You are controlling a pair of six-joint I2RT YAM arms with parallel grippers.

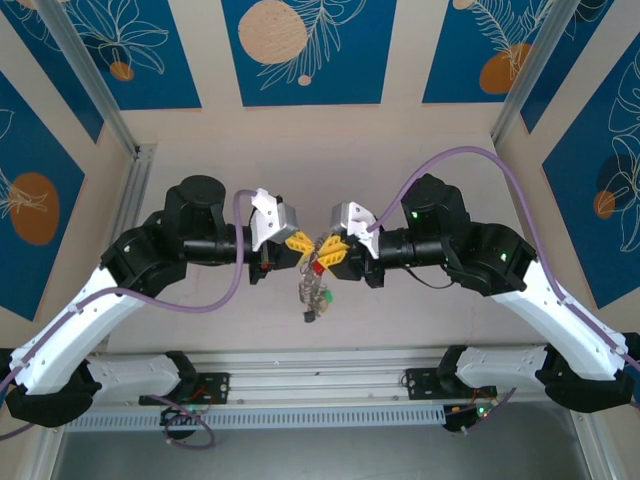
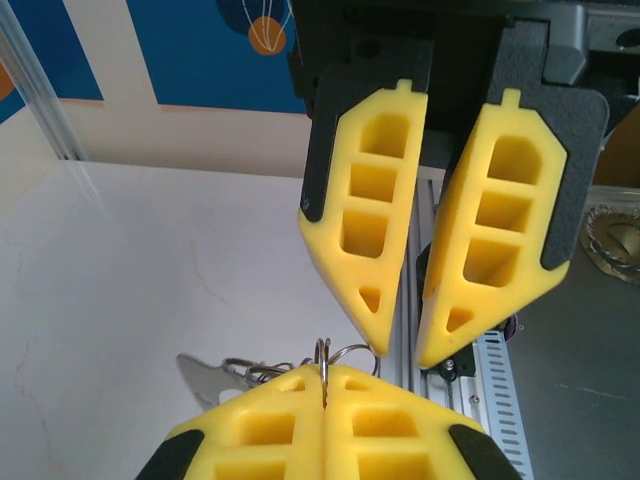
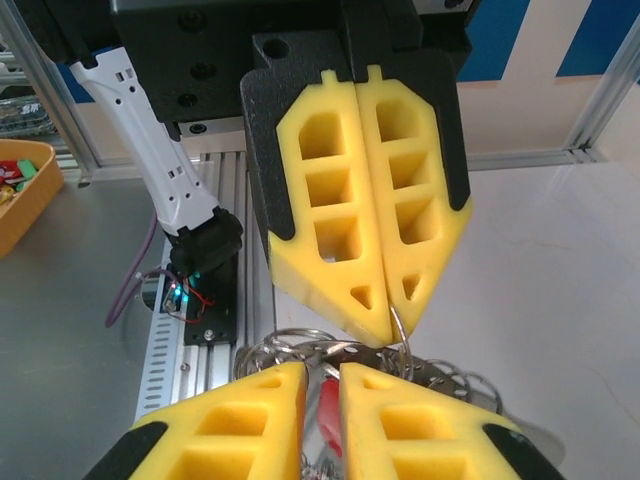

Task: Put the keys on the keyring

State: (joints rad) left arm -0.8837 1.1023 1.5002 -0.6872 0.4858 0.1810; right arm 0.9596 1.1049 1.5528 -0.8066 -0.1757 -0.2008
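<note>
Left pincer (image 1: 302,242) clamped on keyring (image 2: 322,352), high over worktop (image 1: 420,320). Keys (image 1: 315,292) dangle below. Right pincer (image 3: 322,372) narrowly apart, red key (image 3: 328,420) showing through the gap. Judgement: hold ring steady, nip key head squarely, feed its hole onto wire.

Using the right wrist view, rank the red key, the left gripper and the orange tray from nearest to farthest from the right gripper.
1. red key: in the gap between the jaws of the right gripper.
2. left gripper: directly opposite, its shut tips just ahead.
3. orange tray: far off at the left edge, on the grey surface.
</note>
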